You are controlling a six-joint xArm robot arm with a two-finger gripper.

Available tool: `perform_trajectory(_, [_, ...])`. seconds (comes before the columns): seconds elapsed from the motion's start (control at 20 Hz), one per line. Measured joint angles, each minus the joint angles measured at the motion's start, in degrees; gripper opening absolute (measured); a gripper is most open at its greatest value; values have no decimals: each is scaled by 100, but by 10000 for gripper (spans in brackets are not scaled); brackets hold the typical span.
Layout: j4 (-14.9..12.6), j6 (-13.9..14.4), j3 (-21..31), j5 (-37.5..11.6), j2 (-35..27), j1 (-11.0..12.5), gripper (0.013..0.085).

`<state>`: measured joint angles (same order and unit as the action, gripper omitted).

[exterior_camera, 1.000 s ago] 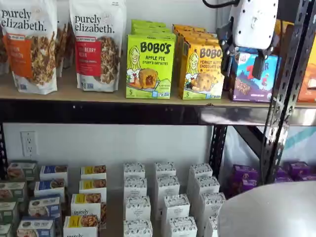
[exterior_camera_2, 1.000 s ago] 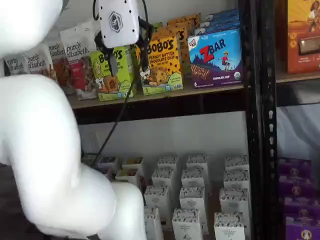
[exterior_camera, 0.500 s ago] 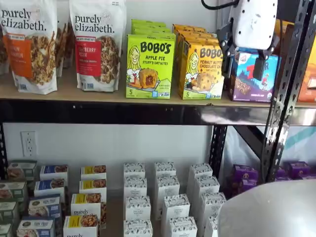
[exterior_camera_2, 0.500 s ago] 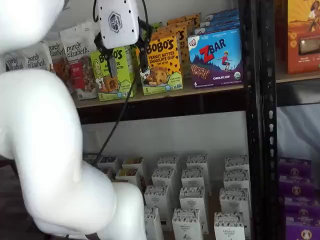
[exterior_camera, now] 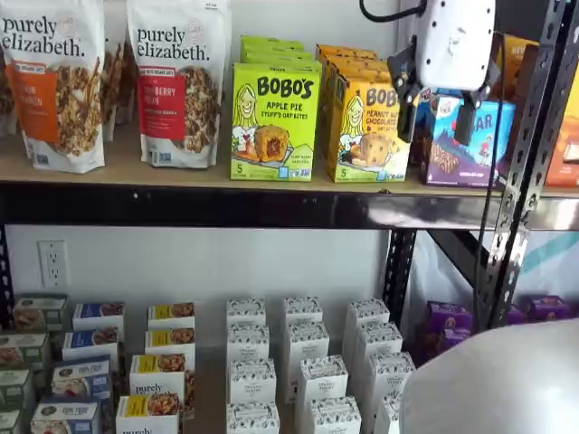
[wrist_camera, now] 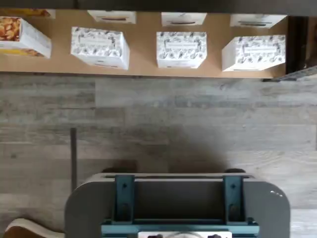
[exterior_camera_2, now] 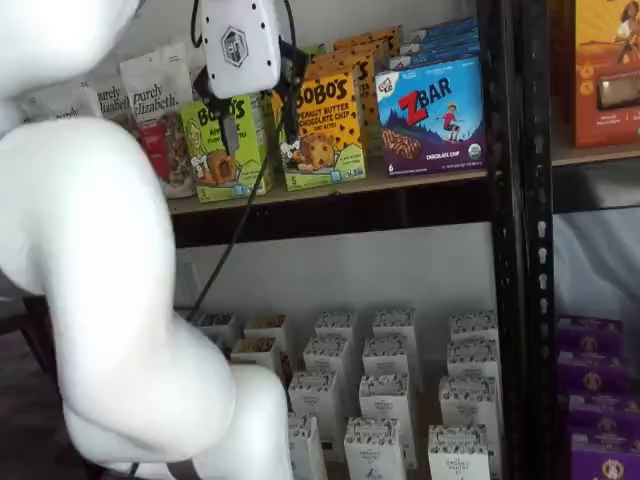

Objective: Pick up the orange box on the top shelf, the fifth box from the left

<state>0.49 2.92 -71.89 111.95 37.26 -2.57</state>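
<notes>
While the orange box (exterior_camera: 367, 129) stands upright at the front of its row on the top shelf (exterior_camera: 181, 172), nothing grips it. It carries the Bobo's Peanut Butter Chocolate Chip print with a cartoon blonde girl, and more cartons of the same kind stand behind it. In both shelf views it sits between the lime-green Bobo's Apple Pie box (exterior_camera: 275, 120) on one side and the blue-purple ZBar box (exterior_camera_2: 432, 116) on the other, close to both.

Gripper (exterior_camera: 437, 122): white body, two black fingers pointing down, a clear gap between them, so the pincer stands apart with nothing in it. It hangs in front of the shelf. In a shelf view its fingers (exterior_camera: 406, 116) lie over the orange box's edge nearest the ZBar box; in a shelf view the gripper (exterior_camera_2: 260, 135) appears over the seam between the Apple Pie box and the orange box. Whether a finger touches any carton cannot be told. A black cable (exterior_camera_2: 232, 245) trails down from the gripper.

Two Purely Elizabeth granola bags (exterior_camera: 178, 81) stand further along the shelf. White patterned cartons (exterior_camera: 303, 344) fill the lower level in rows; purple boxes (exterior_camera: 445, 324) sit past the black upright (exterior_camera: 520, 181).

Wrist view: wood-look floor (wrist_camera: 198, 124), white patterned cartons on a tan board, and the dark mount with teal brackets (wrist_camera: 178, 203).
</notes>
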Motion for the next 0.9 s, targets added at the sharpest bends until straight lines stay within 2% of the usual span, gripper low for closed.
perform_trajectory(0.3, [-631,183,-196,-301,-418,-382,850])
perform_trajectory(0.65, [-941,259,-236,-743,-624,-477,850])
perform_trajectory(0.7, [-884,241,-246,-803,-647,-435,850])
perform_trajectory(0.9, [-107,-51,19,-1481,-413,68,850])
